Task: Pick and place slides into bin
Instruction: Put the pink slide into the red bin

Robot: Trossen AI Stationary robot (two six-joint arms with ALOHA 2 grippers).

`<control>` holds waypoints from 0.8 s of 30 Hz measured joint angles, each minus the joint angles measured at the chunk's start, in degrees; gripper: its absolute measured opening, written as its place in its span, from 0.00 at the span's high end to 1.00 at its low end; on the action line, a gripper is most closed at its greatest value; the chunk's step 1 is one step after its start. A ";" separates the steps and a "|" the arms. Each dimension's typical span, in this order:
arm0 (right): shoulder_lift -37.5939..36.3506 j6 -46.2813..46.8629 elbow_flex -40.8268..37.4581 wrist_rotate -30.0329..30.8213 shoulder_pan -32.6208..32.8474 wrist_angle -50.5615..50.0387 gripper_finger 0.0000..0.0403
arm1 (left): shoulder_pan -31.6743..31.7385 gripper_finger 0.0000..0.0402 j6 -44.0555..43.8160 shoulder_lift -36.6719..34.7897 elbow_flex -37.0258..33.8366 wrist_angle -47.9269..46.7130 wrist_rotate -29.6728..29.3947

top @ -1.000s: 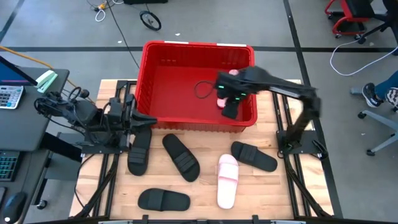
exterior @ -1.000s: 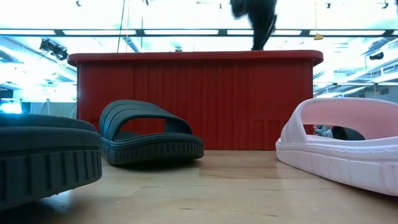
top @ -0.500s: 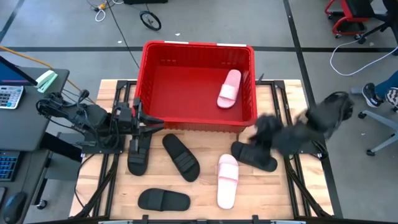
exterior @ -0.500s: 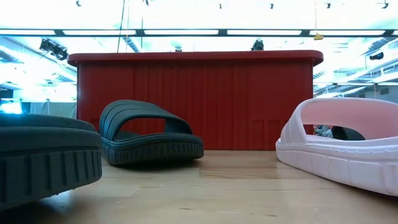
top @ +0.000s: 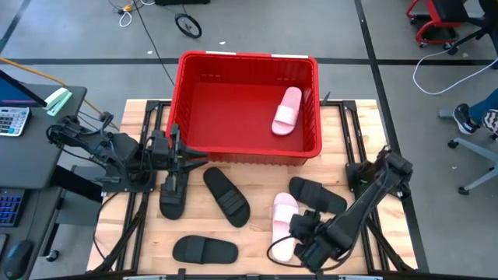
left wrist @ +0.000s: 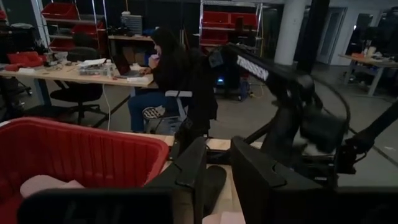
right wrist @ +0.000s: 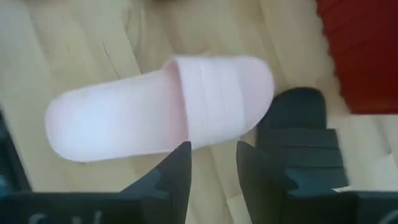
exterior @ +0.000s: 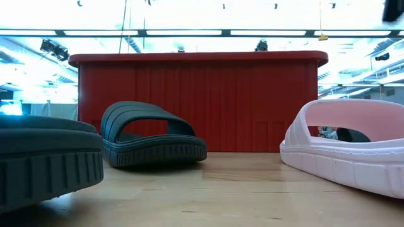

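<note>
The red bin [top: 189, 93] stands at the table's far middle, and one pink slide [top: 287, 110] lies flat on its floor. A second pink slide [top: 283, 211] lies on the table, sole down, and also shows in the right wrist view [right wrist: 155, 112]. Four black slides lie on the table [top: 173, 190] [top: 226, 194] [top: 204, 249] [top: 319, 194]. My right gripper [top: 292, 236] hovers open and empty beside the strap of the table's pink slide. My left gripper [top: 194, 159] hangs open and empty at the bin's near left corner, above the leftmost black slide.
The bin's near wall [exterior: 199, 104] rises behind a black slide [exterior: 151, 135] and the pink slide [exterior: 344, 148] in the low view. Bare wood lies at the table's near right. A person sits at a desk beyond the table [left wrist: 165, 68].
My right gripper has let go of a pink slide, which now lies in the bin. It has swung out over the bin's right side, gone toward the table's near edge and come down beside the pink slide on the table.
</note>
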 joint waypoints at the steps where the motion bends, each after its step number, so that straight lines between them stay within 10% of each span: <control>1: 0.79 -0.10 -0.18 -0.92 -0.09 0.64 0.66 | 0.00 0.80 -0.97 -0.02 0.00 0.00 -0.02; 12: 7.70 -8.91 -0.38 -4.00 -0.13 15.35 0.53 | -0.02 0.80 -4.36 -0.02 0.00 -0.02 0.02; 24: 12.96 -10.26 -0.40 10.83 -2.96 14.44 0.52 | -0.11 0.81 -11.49 -0.02 0.00 0.00 1.61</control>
